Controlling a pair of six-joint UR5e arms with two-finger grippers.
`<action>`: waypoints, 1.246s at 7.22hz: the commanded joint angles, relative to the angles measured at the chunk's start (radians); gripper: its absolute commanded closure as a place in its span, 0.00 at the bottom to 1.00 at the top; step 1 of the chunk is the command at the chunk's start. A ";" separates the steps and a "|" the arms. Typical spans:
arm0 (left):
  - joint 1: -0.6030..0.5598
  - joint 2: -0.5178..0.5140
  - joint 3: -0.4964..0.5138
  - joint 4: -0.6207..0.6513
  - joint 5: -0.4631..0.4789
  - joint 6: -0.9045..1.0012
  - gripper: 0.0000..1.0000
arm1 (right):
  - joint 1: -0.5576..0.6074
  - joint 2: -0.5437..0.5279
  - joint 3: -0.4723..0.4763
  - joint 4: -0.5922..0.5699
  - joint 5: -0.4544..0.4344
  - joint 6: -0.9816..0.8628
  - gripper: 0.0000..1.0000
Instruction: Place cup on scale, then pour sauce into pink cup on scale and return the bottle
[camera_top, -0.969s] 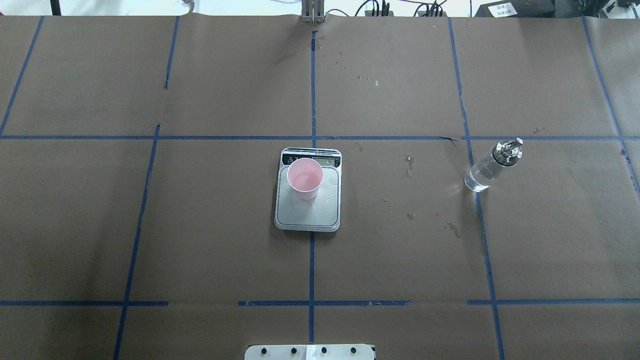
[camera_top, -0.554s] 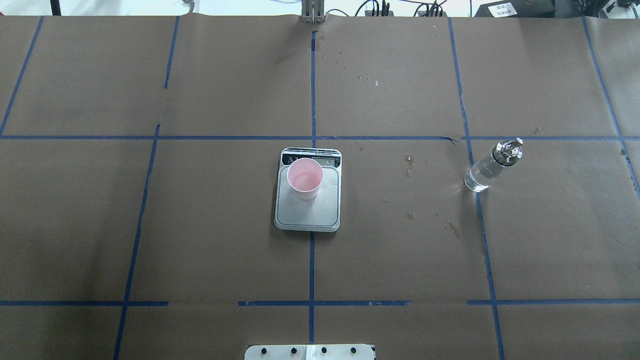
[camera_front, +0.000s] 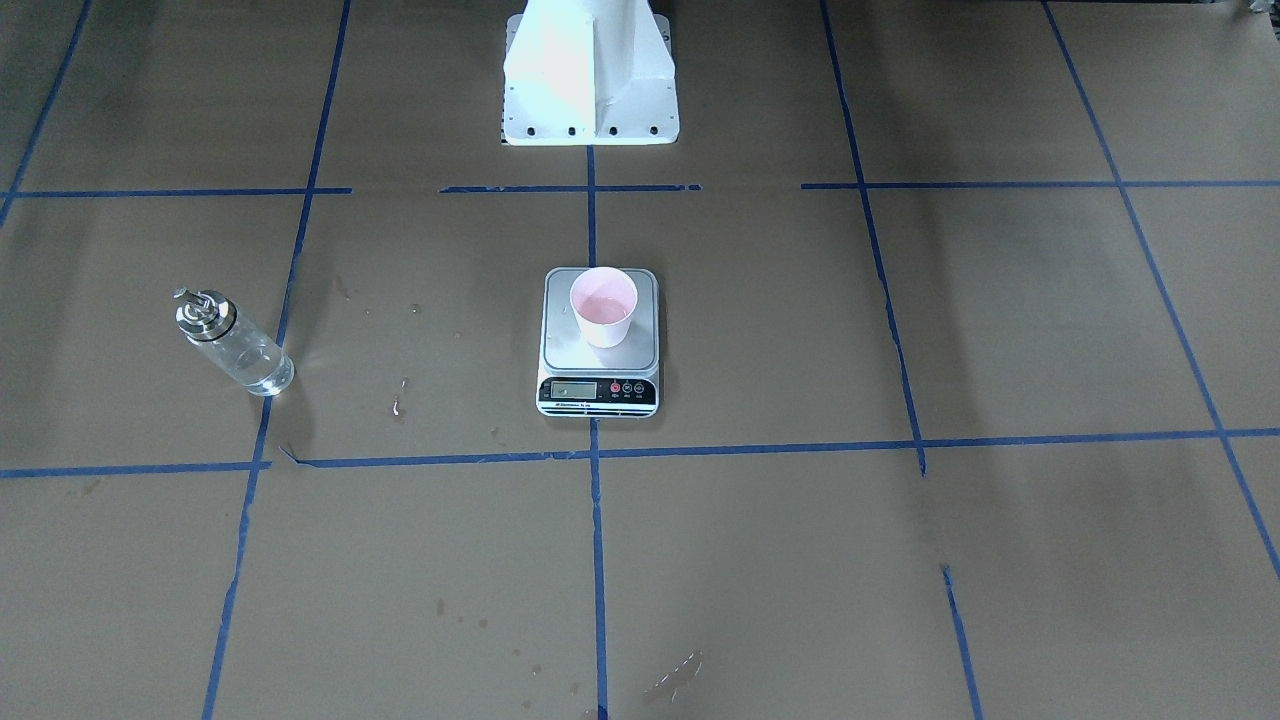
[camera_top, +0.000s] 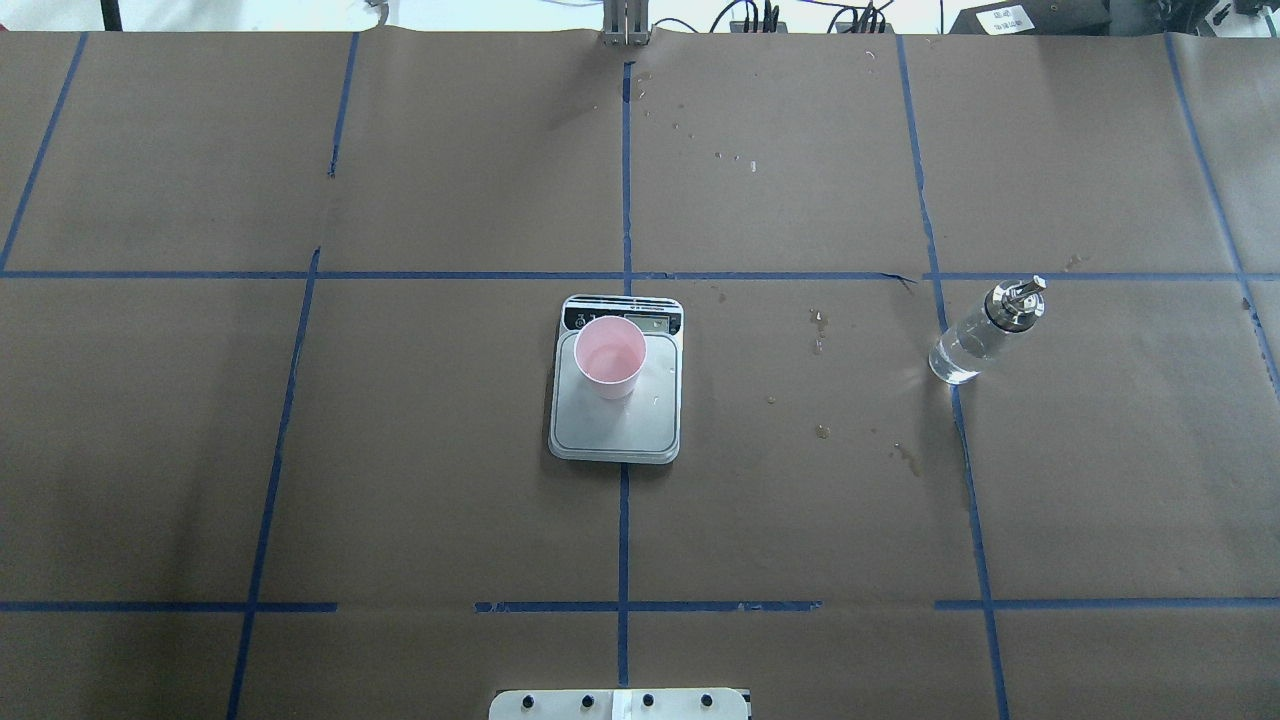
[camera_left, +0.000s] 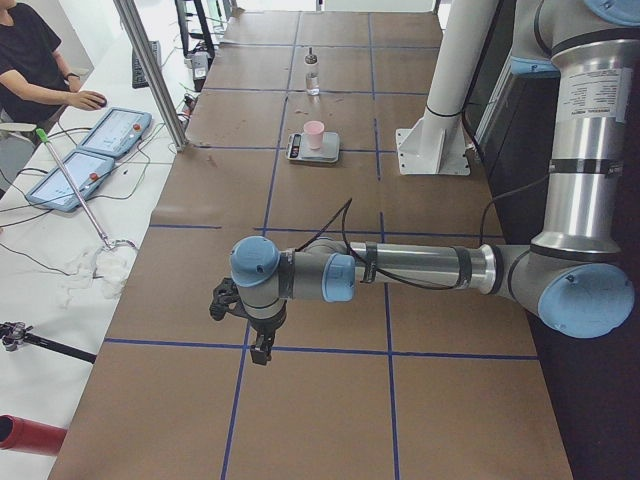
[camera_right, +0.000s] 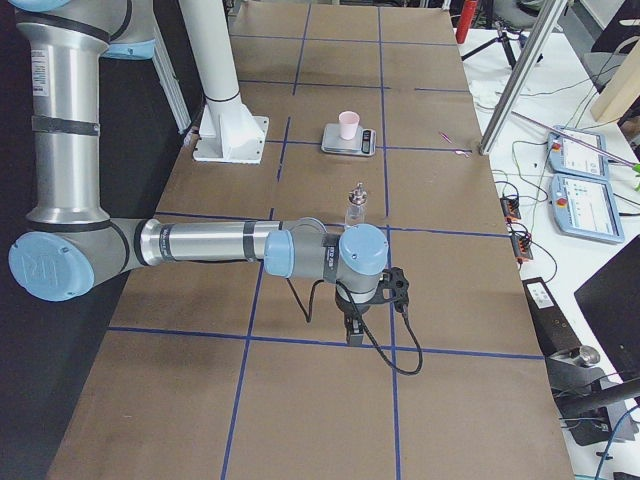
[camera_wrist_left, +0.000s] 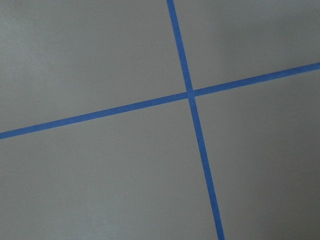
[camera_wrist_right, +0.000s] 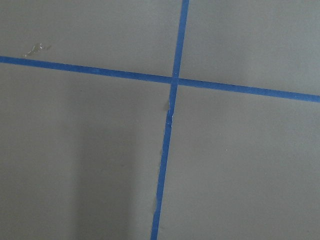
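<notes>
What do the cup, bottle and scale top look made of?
Cup: likely paper or thin plastic, matte pink. Bottle: clear glass or plastic, see-through, with a shiny metal collar. Scale: brushed-looking grey metal top, dull sheen.

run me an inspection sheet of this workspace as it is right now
surface: brown paper with a blue tape grid, lying flat
job's things: cup upright on scale, toward its display end; bottle upright on the robot's right, apart from the scale
clutter: small spots on the paper between scale and bottle
grippers: left gripper and right gripper hang over bare paper, far from the job's things; open or shut cannot be told
cables: black cable loops off the right wrist; more cables at the far edge
surroundings: person and tablets at a side table
</notes>
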 joint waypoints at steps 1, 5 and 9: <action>-0.001 -0.001 0.000 -0.002 0.000 -0.025 0.00 | 0.002 0.003 0.003 0.000 0.000 0.023 0.00; -0.001 0.001 0.002 -0.002 0.000 -0.040 0.00 | 0.002 0.004 0.003 0.000 0.000 0.023 0.00; 0.000 0.001 0.000 -0.002 0.000 -0.042 0.00 | 0.002 0.004 0.003 0.000 0.000 0.023 0.00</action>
